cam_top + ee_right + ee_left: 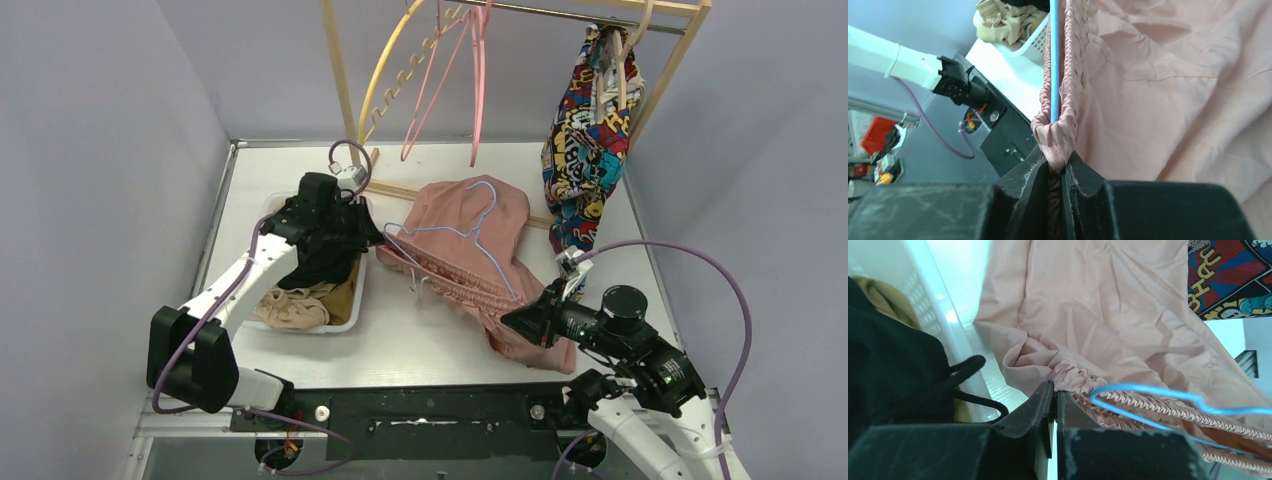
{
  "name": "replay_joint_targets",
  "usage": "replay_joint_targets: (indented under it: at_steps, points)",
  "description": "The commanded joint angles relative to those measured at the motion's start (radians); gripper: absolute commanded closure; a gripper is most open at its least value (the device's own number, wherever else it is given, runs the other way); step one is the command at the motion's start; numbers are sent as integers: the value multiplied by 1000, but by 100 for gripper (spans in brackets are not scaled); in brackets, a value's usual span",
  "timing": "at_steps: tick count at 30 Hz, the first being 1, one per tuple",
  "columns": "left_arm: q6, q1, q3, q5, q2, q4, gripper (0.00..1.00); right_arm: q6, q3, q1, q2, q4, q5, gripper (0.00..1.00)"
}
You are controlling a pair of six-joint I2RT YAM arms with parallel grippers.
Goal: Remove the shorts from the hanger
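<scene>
Right wrist view is showing you the right gripper [1058,167] pinching the gathered waistband of the dusty pink fabric shorts [1168,75], a thin blue wire hanger [1054,60] running straight ahead of it. The left wrist view is showing the left gripper [1054,390] clamping the waistband's other end, fingers nearly touching.

This is looking like a robotics lab cell: plain grey partition walls [100,150] are closing in a white bench [420,340], a black mounting rail [430,408] is sitting behind the jaws, purple cables [660,242] are looping off both arms, and a wooden rack [337,70] is standing beyond them.
</scene>
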Motion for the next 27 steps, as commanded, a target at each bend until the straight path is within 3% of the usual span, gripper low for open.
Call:
replay_joint_targets:
  at_steps: [1,7,12,15,19,22,27]
  points:
    - [-67,20,-76,1,-38,145,100,43,23,9,-13,125,124,100]
    - [-107,-50,-138,-17,-67,156,100,121,-47,9,-18,285,170,100]
    - [-106,-77,-138,-54,-95,153,99,146,-63,10,61,266,198,100]
    - [-112,-90,-136,-68,-108,157,92,159,-70,9,107,237,244,100]
    - [-136,-139,-146,-130,-125,162,64,190,-90,9,156,237,307,100]
    - [-180,-200,-170,-183,-148,200,52,216,-117,10,190,277,323,100]
    - [-280,-284,-209,-234,-180,301,47,253,-152,12,217,341,339,100]
